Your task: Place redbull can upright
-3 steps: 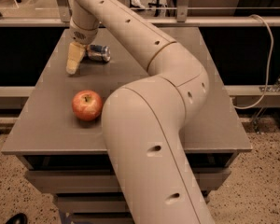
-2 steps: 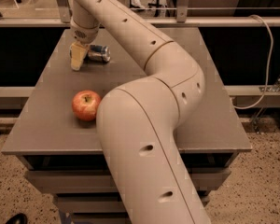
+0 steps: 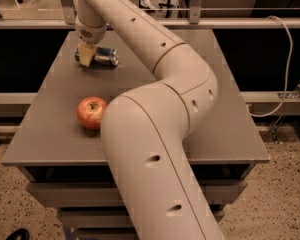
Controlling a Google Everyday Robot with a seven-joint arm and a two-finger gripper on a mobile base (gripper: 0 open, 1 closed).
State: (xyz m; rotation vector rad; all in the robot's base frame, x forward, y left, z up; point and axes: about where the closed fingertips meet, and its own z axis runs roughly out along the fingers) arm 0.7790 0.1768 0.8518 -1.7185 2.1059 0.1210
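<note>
Now redbull can (image 3: pixel 104 56) sideways on table (image 3: pixel 230 109), one end behind gripper (image 3: pixel 86 55); grip state cannot tell.

redbull can (image 3: pixel 102 57) blue-silver | apple (image 3: pixel 91 112) red | pincer (image 3: pixel 86 55) tan, at redbull can | table (image 3: pixel 50 129) grey

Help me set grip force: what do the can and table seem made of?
Can: likely thin metal, glossy, with bright glints along its blue-silver side. Table: matte grey, perhaps laminate or painted; no glare. Gripper is at the can's left end.
</note>
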